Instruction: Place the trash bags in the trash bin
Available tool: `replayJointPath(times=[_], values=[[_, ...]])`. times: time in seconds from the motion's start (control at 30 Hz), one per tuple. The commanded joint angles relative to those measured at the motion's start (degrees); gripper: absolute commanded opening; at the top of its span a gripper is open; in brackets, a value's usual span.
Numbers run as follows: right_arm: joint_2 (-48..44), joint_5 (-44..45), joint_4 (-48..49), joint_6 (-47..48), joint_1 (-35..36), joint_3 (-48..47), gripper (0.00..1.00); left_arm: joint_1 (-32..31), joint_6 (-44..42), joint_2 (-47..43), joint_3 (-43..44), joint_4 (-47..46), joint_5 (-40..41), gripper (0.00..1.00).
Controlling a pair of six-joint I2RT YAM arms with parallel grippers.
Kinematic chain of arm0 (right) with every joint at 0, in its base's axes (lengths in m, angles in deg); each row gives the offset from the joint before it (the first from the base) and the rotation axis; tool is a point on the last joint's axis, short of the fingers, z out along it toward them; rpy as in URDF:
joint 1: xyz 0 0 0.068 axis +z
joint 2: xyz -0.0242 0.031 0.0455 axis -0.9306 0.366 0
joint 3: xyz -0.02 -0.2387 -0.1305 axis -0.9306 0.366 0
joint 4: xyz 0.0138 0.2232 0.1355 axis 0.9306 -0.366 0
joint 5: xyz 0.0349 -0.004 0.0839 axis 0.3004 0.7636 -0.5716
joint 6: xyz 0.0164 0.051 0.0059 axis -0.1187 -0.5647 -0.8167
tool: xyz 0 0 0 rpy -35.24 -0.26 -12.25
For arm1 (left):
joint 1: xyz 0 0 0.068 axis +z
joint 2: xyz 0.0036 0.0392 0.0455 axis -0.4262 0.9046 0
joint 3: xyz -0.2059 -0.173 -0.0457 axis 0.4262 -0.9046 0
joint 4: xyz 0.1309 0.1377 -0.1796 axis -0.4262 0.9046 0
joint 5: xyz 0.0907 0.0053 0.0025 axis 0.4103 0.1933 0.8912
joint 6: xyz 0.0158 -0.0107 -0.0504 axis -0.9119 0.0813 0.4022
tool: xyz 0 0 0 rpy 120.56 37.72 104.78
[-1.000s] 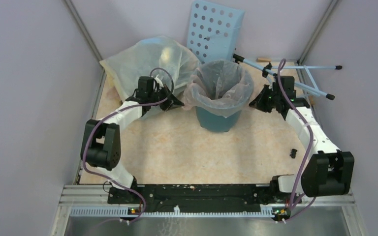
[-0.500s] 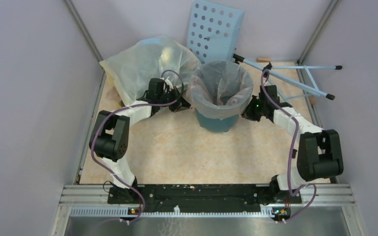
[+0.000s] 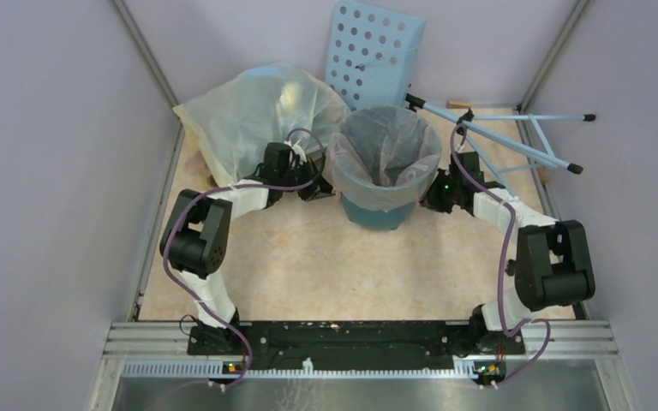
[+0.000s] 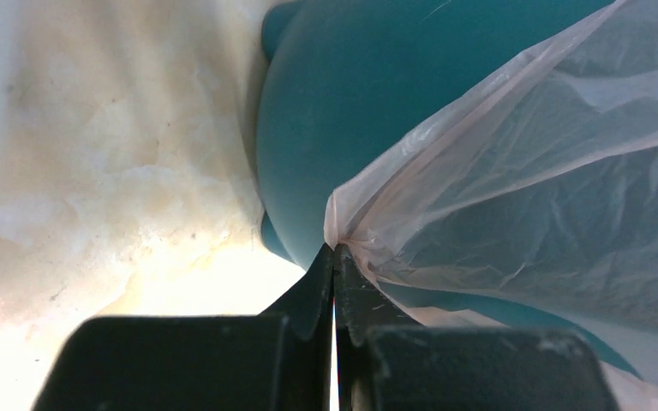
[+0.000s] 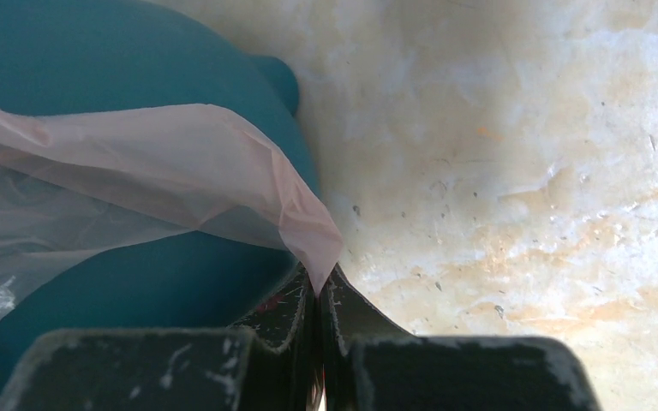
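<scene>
Now: my left tool [image 4: 334, 250] and right tool [image 5: 319, 281] each pinch a hem corner of the pink bag [image 4: 531, 180], which lines the teal bin [image 4: 368, 94] between them. Opposing grips, I judge, spread the hem over its rim.

Soft even light; wrist-view floor glare.

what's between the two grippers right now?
The bin, lined with the bag, in the top view. Left gripper and right gripper flank it, each shut on the bag's edge, as the wrist views show.
</scene>
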Motion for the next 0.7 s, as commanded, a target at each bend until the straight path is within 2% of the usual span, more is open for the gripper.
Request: replayJointPath(times=[0.0,0.23,0.33,0.43,0.53,0.6,0.67], values=[[0.7,0.5,1.3,1.8,0.7,1.6,0.0,-0.4,-1.2,-0.4,-2.5,-3.9,-0.7,0.0],[-3.3,0.2,4.0,2.1,1.1,3.2,0.0,-1.8,0.0,-2.1,-3.8,-10.8,-3.9,0.0],[-5.1,0.4,2.7,2.8,1.1,2.4,0.06,-1.7,1.1,-3.1,-3.7,-10.8,-4.2,0.02],[-8.2,3.4,-1.4,3.9,1.1,1.6,0.21,-1.7,-0.7,-5.9,-4.9,-7.2,-1.1,0.07],[-11.4,8.5,-7.3,5.4,0.4,0.4,0.39,-1.4,-2.3,-8.8,-6.0,-2.5,2.4,0.26],[-13.4,11.6,-12.1,6.3,-0.8,-0.7,0.51,-1.2,-3.2,-10.7,-6.3,0.3,4.5,0.32],[-15.2,14.4,-15.6,8.9,-1.7,-2.4,0.56,-1.1,-3.9,-13.1,-6.2,4.2,8.3,0.39]])
